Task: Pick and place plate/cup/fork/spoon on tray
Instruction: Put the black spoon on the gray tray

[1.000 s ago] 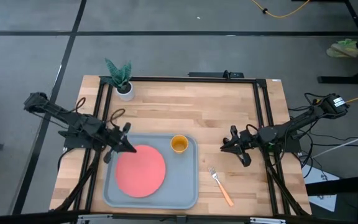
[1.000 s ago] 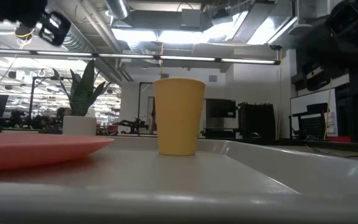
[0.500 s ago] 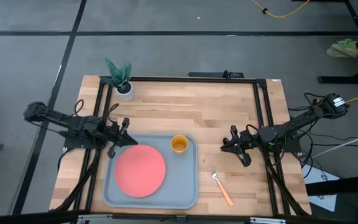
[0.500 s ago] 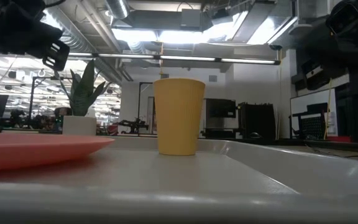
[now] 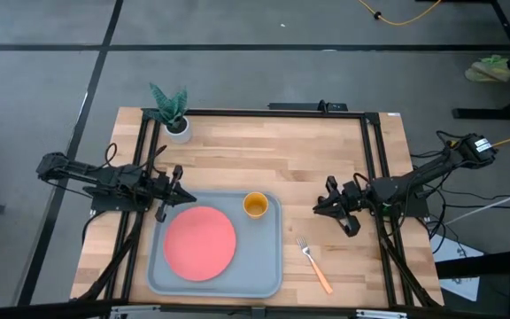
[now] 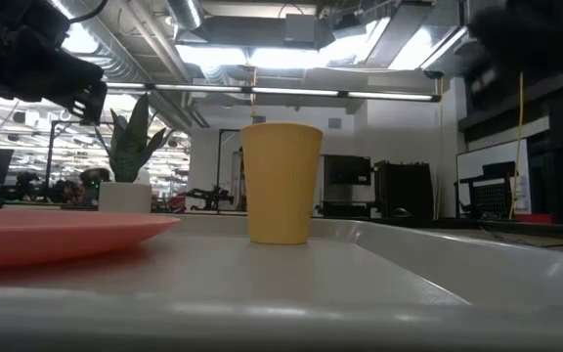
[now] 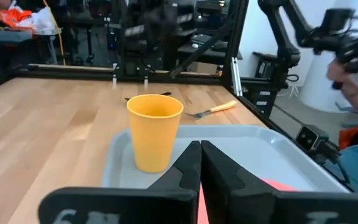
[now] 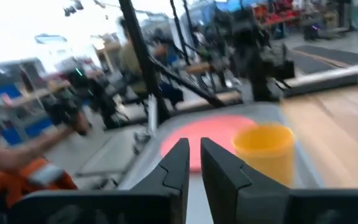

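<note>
Left claw point(image 5: 177, 188), tips pressed together and empty, has drawn back off the plate point(image 5: 199, 244) toward the tray's point(image 5: 271, 276) left rim; plate and cup point(image 5: 255, 205) placed. Right claw point(image 5: 332, 204), slightly parted, hovers right; fork point(image 5: 312, 264) remains on the surface.

Tray point(image 5: 273, 266): the plate point(image 5: 200, 244) fills its left half, the cup point(image 5: 255, 205) stands upright at its far right corner; bare floor along the right side.
Right of tray: open wood, with only the fork point(image 5: 313, 264) and spoon lying there.
Left approach: left gripper point(image 5: 177, 188) hangs at the tray's far left corner.
Right approach: right gripper point(image 5: 328, 204) sits near the table's right edge.
Far half: clear boards, potted plant point(image 5: 172, 111) in the far left corner.
</note>
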